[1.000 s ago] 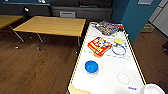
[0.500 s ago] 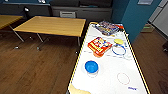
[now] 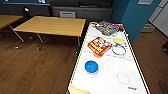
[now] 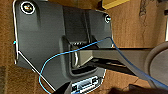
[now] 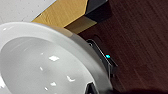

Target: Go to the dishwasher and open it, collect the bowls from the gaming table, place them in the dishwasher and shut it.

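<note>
The gaming table (image 3: 107, 82) with its white top and yellow edge runs away from me on the right of the head view. A bright blue bowl (image 3: 91, 67) stands near its left edge. Farther back rests a pale bowl with a blue rim (image 3: 118, 49). In the right wrist view a large white bowl (image 5: 42, 62) hangs close to the camera, over the table's corner (image 5: 65, 15) and the floor. A dark fingertip (image 5: 91, 88) sits at its rim, so my right gripper looks shut on it. No bowl shows in the left wrist view, only dark grey hardware and a thin blue cable.
An orange box (image 3: 99, 46), a yellow disc (image 3: 119, 41) and a colourful pack (image 3: 107, 27) lie on the white top, with a thin ring (image 3: 123, 78) nearer me. A yellow wood-topped table (image 3: 53, 25) stands to the left on brown wood floor (image 3: 32, 67). A teal wall (image 3: 136, 17) rises at the right.
</note>
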